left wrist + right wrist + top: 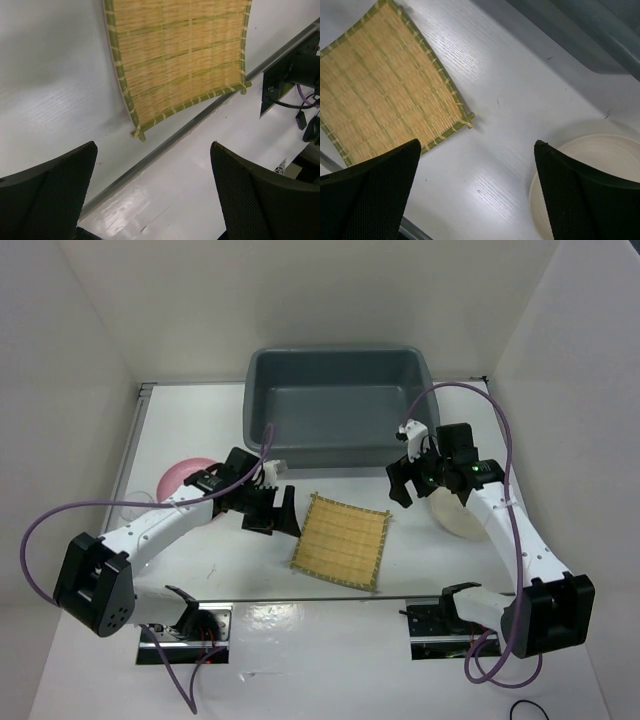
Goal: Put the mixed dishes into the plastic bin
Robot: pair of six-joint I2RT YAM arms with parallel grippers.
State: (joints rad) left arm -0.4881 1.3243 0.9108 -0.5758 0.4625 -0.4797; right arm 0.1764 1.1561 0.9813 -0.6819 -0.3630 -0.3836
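Observation:
The grey plastic bin stands at the back centre with no dishes showing inside. The yellow bamboo mat lies flat in front of it; it also shows in the left wrist view and the right wrist view. The pink bowl sits at the left, partly hidden by my left arm. The cream plate lies at the right under my right arm, its edge in the right wrist view. My left gripper is open and empty left of the mat. My right gripper is open and empty between mat and plate. The clear cup shows faintly at the far left beside the pink bowl.
White walls enclose the table on the left, back and right. A metal strip runs along the near edge, with the arm bases in front of it. Purple cables loop off both arms.

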